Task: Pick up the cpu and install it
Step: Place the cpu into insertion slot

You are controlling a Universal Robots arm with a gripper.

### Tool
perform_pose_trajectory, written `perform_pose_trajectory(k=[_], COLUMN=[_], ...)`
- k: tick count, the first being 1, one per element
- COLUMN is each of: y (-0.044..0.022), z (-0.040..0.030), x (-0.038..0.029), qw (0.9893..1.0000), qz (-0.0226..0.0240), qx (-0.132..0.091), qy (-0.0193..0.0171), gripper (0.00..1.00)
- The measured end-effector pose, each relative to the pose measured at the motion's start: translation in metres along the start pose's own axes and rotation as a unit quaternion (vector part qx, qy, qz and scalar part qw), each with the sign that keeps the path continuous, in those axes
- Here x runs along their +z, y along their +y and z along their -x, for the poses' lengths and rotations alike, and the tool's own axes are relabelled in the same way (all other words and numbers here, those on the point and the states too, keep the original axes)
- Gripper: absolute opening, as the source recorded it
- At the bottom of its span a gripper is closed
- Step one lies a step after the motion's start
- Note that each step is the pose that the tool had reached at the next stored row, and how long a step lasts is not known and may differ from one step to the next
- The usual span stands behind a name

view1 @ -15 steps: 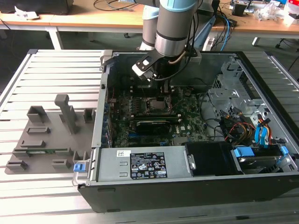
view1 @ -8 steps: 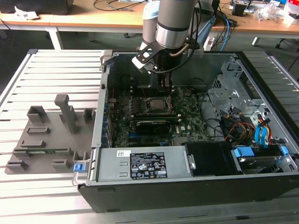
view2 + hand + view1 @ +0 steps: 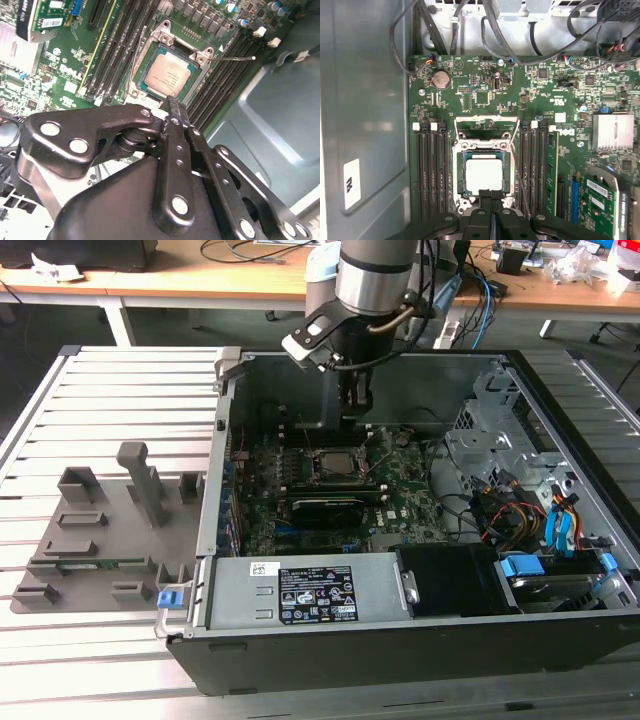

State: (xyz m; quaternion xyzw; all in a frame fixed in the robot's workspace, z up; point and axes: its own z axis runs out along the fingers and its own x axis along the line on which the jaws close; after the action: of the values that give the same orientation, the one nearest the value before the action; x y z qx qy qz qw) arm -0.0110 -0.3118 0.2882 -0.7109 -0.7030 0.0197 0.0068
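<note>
**A:** Start at the exterior view's left. What is there?

**B:** A grey fixture tray (image 3: 95, 540) lies on the slatted tabletop (image 3: 120, 390), just beside the open computer case (image 3: 400, 645).

**A:** And the cpu?

**B:** It is further right, inside the case. The cpu (image 3: 484, 175) lies flat in the socket (image 3: 457, 165) on the motherboard (image 3: 485, 95), with the hold-down frame (image 3: 482, 135) raised.

**A:** The fingers?

**B:** The fingers (image 3: 486, 200) are clenched together and grasp nothing. Their tips are in the air above the chip.

**A:** How should this be done well?

**B:** Seating looks like the step in hand. Touch lightly, with no sideways shove, so the chip sits level and the thin latch lever (image 3: 235, 58) is left alone.
</note>
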Motion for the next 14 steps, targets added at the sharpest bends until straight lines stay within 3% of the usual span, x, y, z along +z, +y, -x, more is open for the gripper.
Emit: perform_pose_trajectory(k=[2,5,14], y=[-0.0004,-0.0007,-0.0007], z=[0.0002,0.0004,0.0004], x=[-0.0116,-0.0181,-0.0195], qw=[1.0,1.0,1.0], qz=[0.0,0.0,0.0], qx=[0.0,0.0,0.0], qy=[0.0001,0.0,0.0001], gripper=[0.11,0.11,0.11])
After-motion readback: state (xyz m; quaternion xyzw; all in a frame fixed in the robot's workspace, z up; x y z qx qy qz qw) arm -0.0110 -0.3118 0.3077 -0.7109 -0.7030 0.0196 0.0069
